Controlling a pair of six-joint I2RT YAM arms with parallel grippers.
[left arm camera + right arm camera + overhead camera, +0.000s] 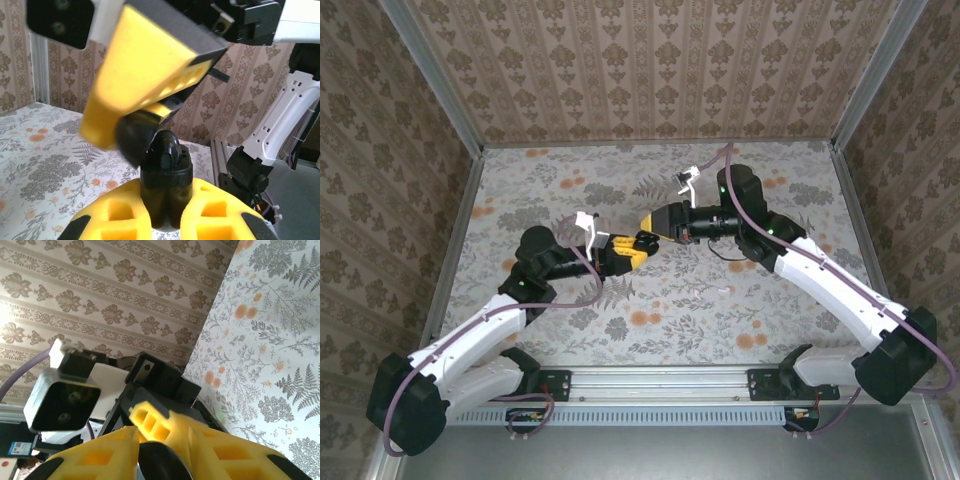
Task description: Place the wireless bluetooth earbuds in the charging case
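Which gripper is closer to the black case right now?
Left. The left gripper has its jaws closed on the black case. The right gripper reaches in from above, gripping a dark round piece right at the case's top.

One case [166, 192], perhaps one earbud [164, 150].

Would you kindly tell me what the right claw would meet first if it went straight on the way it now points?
The black case gripped in the left claw. The right claw, carrying a dark rounded piece, points at it from very close; whether they touch is unclear.
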